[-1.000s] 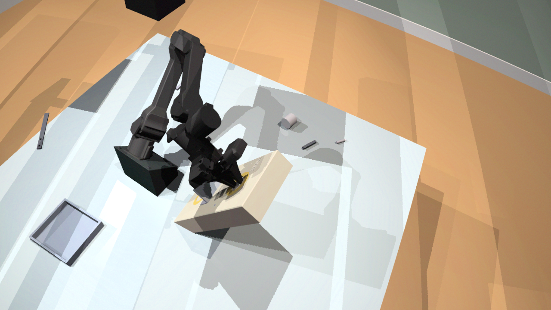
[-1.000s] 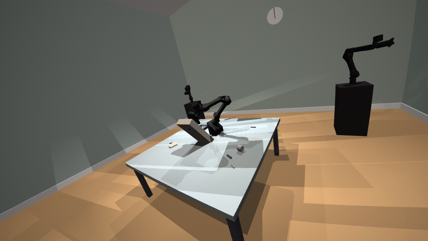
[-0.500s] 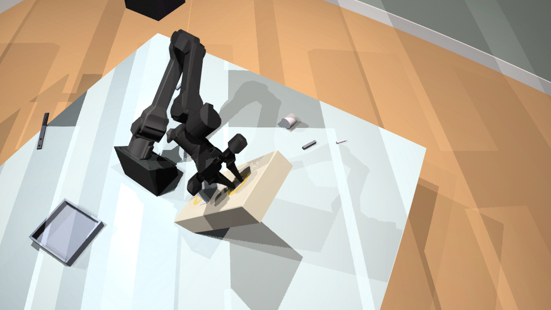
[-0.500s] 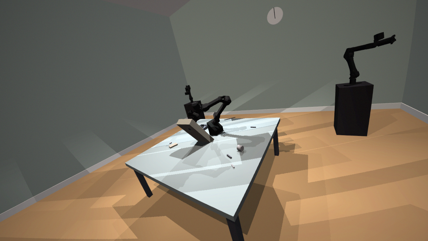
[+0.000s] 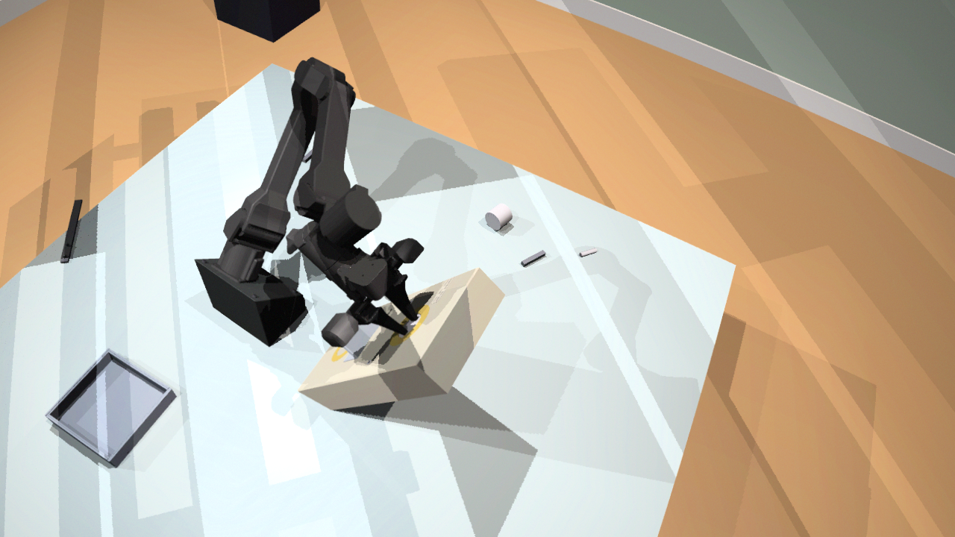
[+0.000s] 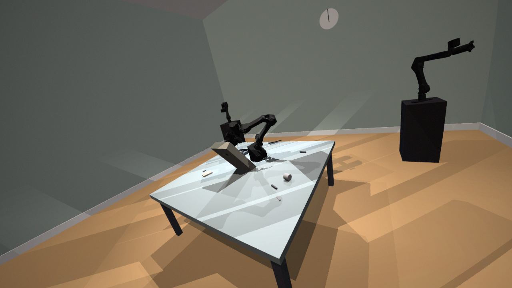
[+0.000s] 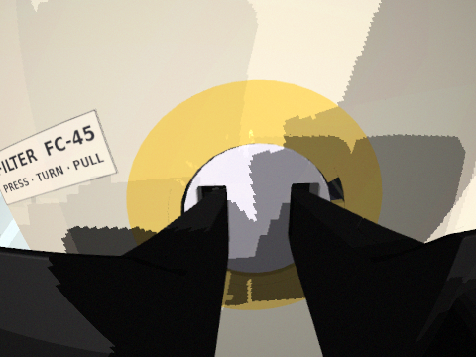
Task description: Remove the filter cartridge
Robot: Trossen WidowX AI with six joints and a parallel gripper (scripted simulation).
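The round filter cartridge point(image 7: 238, 166) has a pale grey face and sits in its opening in the service panel point(image 7: 149, 45) point(image 5: 433, 350) point(image 6: 234, 159). A yellow ring point(image 7: 174, 124) surrounds it on the tilted beige front. A dark notch point(image 7: 337, 190) shows at the right edge of the opening. My gripper point(image 7: 256, 201) point(image 5: 409, 326) is shut on the cartridge, one fingertip in each slot of its face. Whether the face stands slightly proud is unclear. The tray point(image 5: 110, 414) lies at the lower left of the top view, with nothing seen inside.
A label point(image 7: 55, 151) is left of the ring. A second yellow ring point(image 5: 338, 352) shows lower on the panel. A white cylinder point(image 5: 498, 217) point(image 6: 287, 177), a dark bar point(image 5: 533, 258) point(image 6: 274, 186) and a small peg point(image 5: 587, 252) lie beyond the panel. A cream block point(image 6: 207, 174) lies left of the panel in the exterior view.
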